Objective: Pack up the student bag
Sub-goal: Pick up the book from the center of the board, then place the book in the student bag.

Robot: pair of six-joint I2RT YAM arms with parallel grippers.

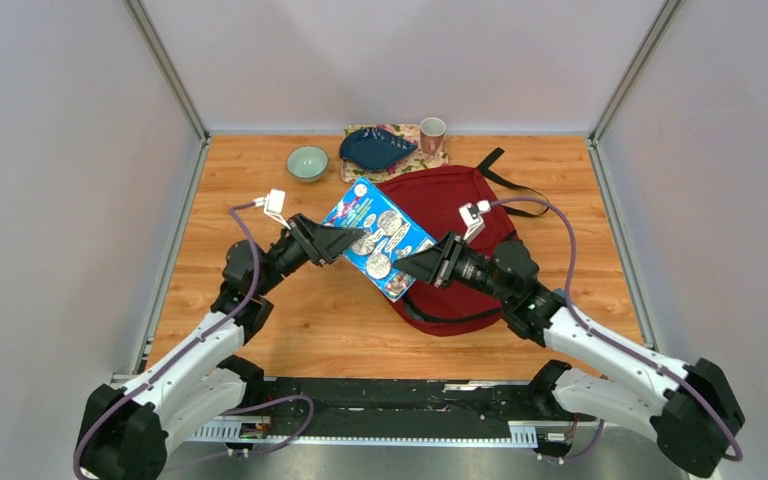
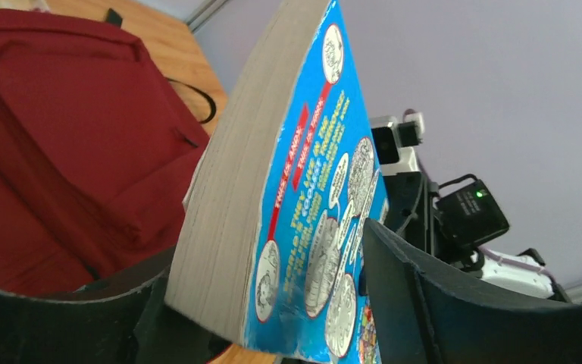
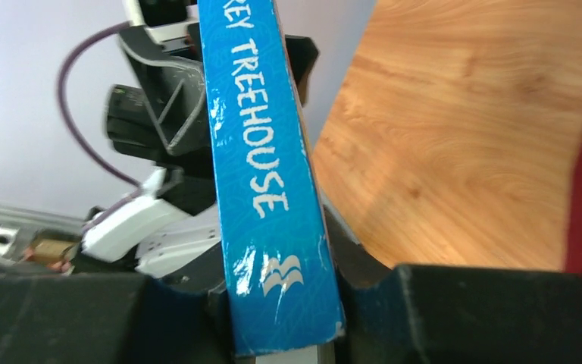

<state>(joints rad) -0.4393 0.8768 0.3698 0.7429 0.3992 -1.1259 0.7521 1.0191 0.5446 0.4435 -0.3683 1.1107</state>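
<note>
Judged soft, limp: bag, at 3 o'clock of book; grasp at zipper rim. The right jaws clench book; left jaws: cannot tell

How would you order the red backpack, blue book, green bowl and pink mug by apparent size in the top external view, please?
1. student bag
2. blue book, held up nearer the camera
3. green bowl
4. pink mug, noticeably smaller
</note>
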